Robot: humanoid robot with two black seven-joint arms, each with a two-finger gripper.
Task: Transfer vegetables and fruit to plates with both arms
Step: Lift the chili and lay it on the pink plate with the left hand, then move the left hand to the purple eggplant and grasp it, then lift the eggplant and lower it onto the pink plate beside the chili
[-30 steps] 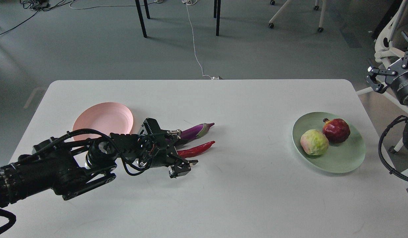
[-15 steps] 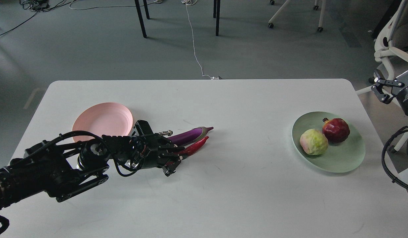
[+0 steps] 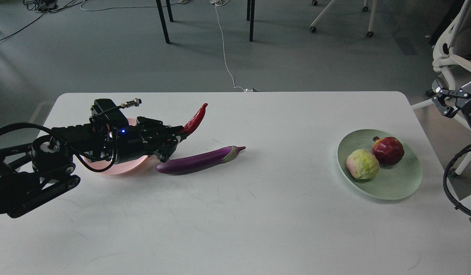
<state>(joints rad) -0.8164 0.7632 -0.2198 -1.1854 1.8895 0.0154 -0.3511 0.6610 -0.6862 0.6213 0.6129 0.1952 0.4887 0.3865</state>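
My left gripper [image 3: 173, 138] is shut on the red chili pepper [image 3: 195, 118] and holds it lifted above the table, tip pointing up and right. The gripper hangs over the pink plate [image 3: 123, 168], which it mostly hides. The purple eggplant [image 3: 199, 160] lies on the table just right of the plate, cap to the right. The mint green plate [image 3: 392, 183] at the right holds the pomegranate [image 3: 388, 150] and the yellow-green fruit [image 3: 362, 164]. My right gripper [image 3: 449, 102] is off the table's right edge, empty; its fingers are wide open.
The white table [image 3: 235, 214] fills the lower two-thirds of the view. A white chair [image 3: 449, 57] stands beyond the right edge near my right arm. Table legs and a white cable [image 3: 224, 49] are on the floor behind.
My left gripper closed on the chili pepper, lifted it and drew back left over the pink plate. The eggplant stayed on the table. The right gripper sank slightly.
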